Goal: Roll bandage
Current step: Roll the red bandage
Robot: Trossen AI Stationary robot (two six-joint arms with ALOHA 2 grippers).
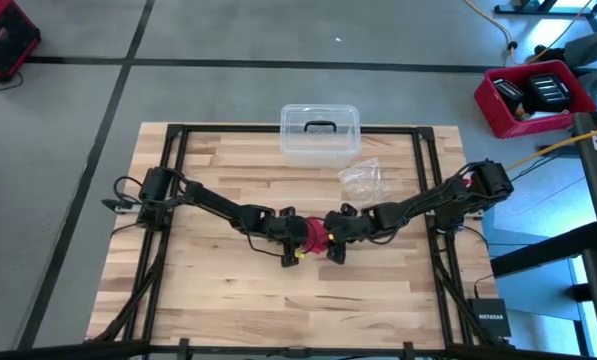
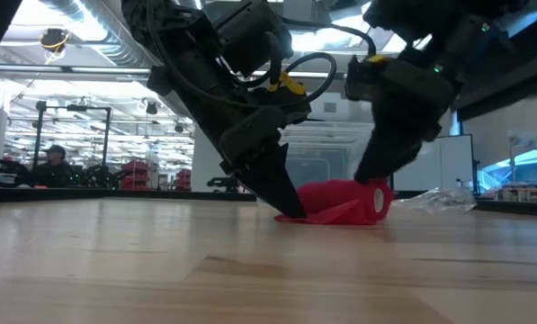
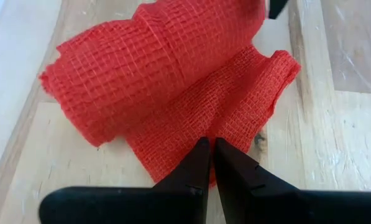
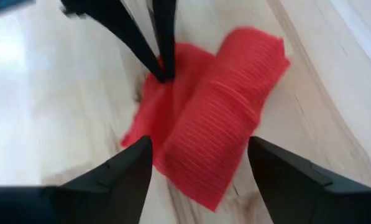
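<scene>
The red bandage [image 1: 318, 236] lies at the middle of the table. Most of it is a fat roll [image 4: 232, 112] lying on its side, and a flat loose tail [image 3: 235, 106] spreads from under it onto the wood. My left gripper [image 3: 211, 142] is shut, with its tips down on that tail. My right gripper [image 4: 199, 142] is open and slants down over the roll, one finger on each side of it. Whether those fingers touch the roll I cannot tell. My left gripper presses its shut fingertips [image 2: 290, 211] down on the bandage's flat tail [image 3: 201, 127], near its loose edge. It comes slanting down from the table's left. The tail lies flat on the wood under the tips, and the roll rests beside them.
A clear plastic box with a dark handle [image 1: 320, 132] stands at the table's far edge. A crinkled clear wrapper [image 1: 361, 180] lies between it and the grippers. Bare wood stretches toward the near edge. A red crate [image 1: 533, 95] sits off the table to the far right.
</scene>
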